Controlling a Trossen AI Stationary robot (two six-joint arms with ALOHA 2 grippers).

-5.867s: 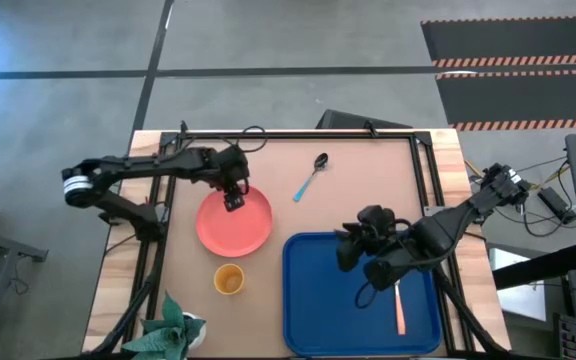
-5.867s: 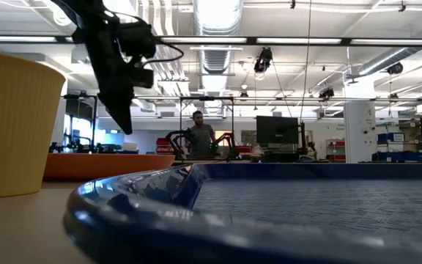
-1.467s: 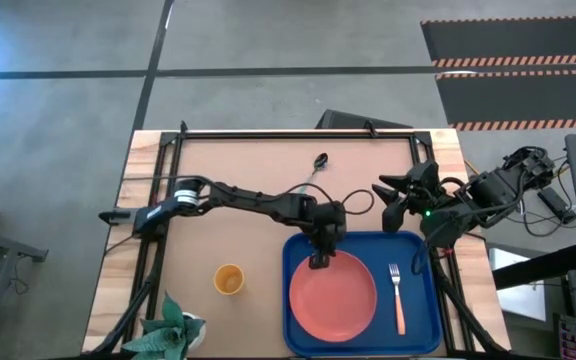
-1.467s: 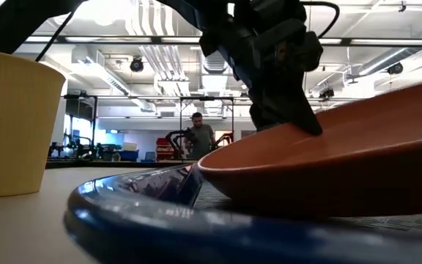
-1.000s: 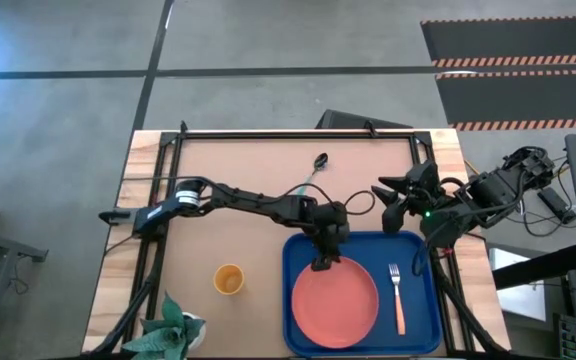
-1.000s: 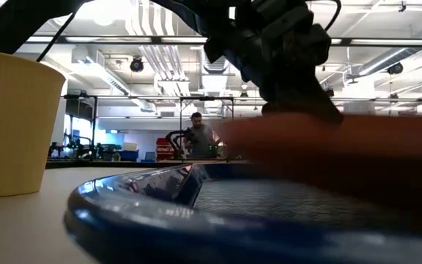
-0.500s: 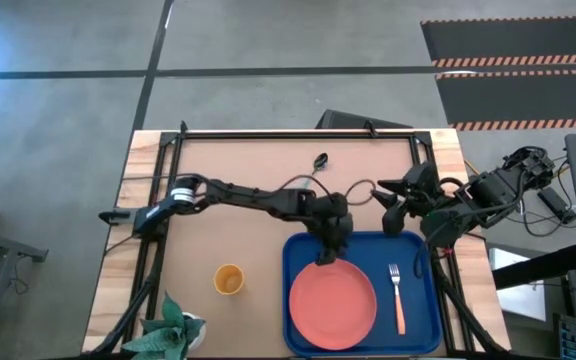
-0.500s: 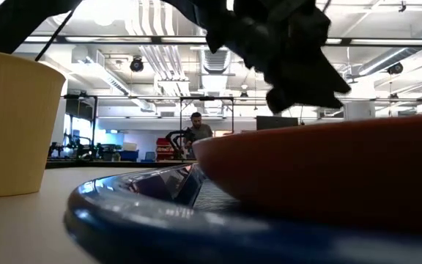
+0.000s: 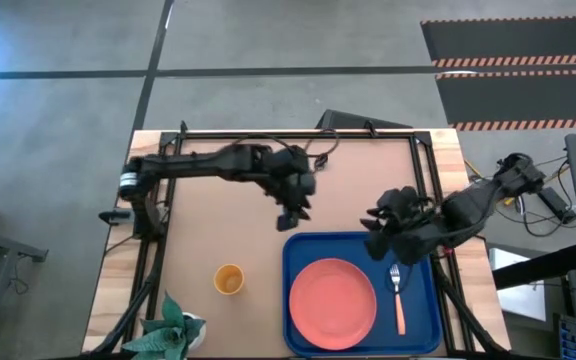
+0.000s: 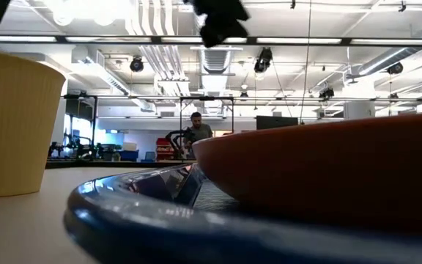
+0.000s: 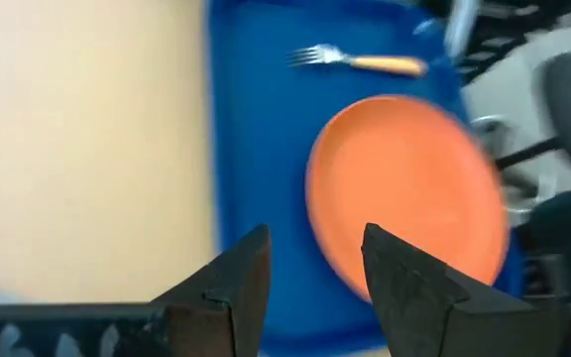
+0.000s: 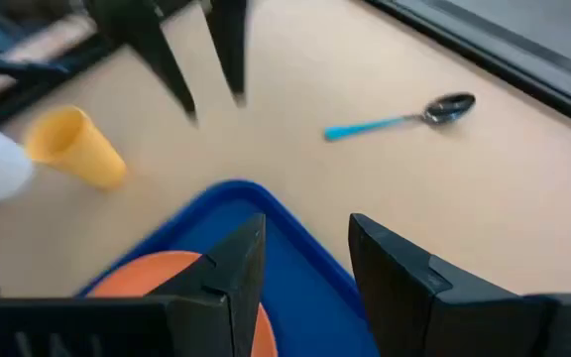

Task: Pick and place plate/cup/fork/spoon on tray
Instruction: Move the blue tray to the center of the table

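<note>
the plate (image 9: pixel 333 291) lies flat in the tray (image 9: pixel 303 250), in the lower middle of the high view, filling the tray's left part. the fork (image 9: pixel 398 300) lies in the tray too, just right of the plate, tines toward the top of the frame. the cup (image 9: pixel 229 279) stands on the table (image 9: pixel 208 240) left of the tray, apart from it. the spoon (image 12: pixel 404 121) lies on the bare table, well clear of the tray; in the high view it cannot be made out behind the left arm.

the left gripper (image 9: pixel 291 215) hangs over the table just above and left of the tray's upper left corner, its fingers (image 11: pixel 228 283) spread and holding nothing. the right gripper (image 9: pixel 380 232) sits over the tray's upper right edge, near the fork's tines, its fingers (image 12: pixel 228 273) also spread and empty.
</note>
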